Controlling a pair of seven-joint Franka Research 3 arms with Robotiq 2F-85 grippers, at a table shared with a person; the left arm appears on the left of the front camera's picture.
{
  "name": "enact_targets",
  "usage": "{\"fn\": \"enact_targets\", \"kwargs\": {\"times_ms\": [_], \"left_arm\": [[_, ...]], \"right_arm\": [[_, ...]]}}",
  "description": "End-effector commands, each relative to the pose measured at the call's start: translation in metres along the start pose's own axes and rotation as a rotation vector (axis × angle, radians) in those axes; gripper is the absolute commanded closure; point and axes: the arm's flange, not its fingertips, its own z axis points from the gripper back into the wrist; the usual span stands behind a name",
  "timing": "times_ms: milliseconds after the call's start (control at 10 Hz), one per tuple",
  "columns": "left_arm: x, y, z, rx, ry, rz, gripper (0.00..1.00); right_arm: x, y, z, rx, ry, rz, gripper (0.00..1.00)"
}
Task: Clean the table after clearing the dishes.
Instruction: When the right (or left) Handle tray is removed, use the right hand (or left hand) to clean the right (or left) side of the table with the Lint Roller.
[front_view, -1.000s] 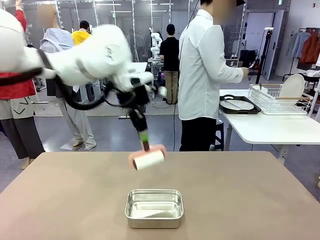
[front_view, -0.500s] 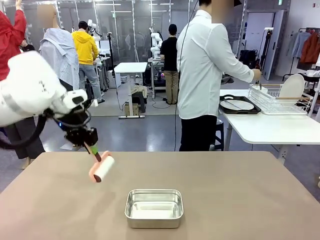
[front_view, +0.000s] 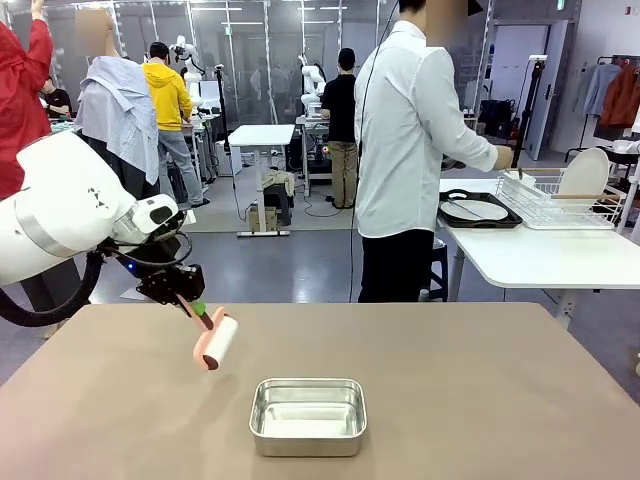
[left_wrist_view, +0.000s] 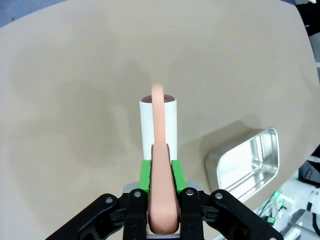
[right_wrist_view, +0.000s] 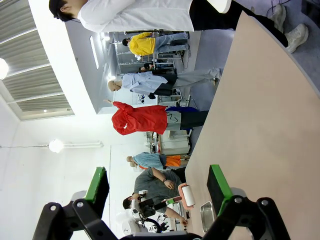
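My left gripper (front_view: 196, 307) is shut on the pink handle of a lint roller (front_view: 216, 341), holding its white roll tilted just above the left part of the taupe table (front_view: 480, 400). In the left wrist view the green pads (left_wrist_view: 145, 176) clamp the handle (left_wrist_view: 163, 200), and the roll (left_wrist_view: 158, 122) points away over the bare table (left_wrist_view: 75, 90). My right gripper (right_wrist_view: 157, 189) is open and holds nothing, with the table (right_wrist_view: 260, 100) beyond it. A white plate (front_view: 585, 172) stands in a wire rack, and a dark tray (front_view: 478, 210) with a plate lies on the white side table.
A small steel pan (front_view: 307, 415) sits at the table's front middle, right of the roller; it also shows as the pan (left_wrist_view: 247, 160) in the left wrist view. A person in a white shirt (front_view: 410, 150) stands beyond the far edge, turned toward the wire rack (front_view: 555, 195).
My left arm swung the roller from the middle of the table to the left side, then settled slightly right. The person's hand moved along the rack.
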Motion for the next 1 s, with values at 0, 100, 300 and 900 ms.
{"fn": "enact_targets", "kwargs": {"times_ms": [0, 100, 300, 900], "left_arm": [[0.000, -0.003, -0.001, -0.004, -0.004, 0.000, 0.80], [0.013, 0.004, -0.005, -0.025, 0.011, 0.063, 0.80], [0.015, 0.020, -0.030, -0.188, 0.049, 0.217, 0.80], [-0.003, 0.054, -0.073, -0.316, 0.071, 0.353, 0.80]], "right_arm": [[-0.002, 0.003, 0.004, -0.004, 0.009, 0.013, 0.00], [-0.002, 0.003, 0.004, -0.004, 0.009, 0.013, 0.00], [-0.002, 0.003, 0.004, -0.004, 0.009, 0.013, 0.00], [-0.002, 0.003, 0.004, -0.004, 0.009, 0.013, 0.00]]}}
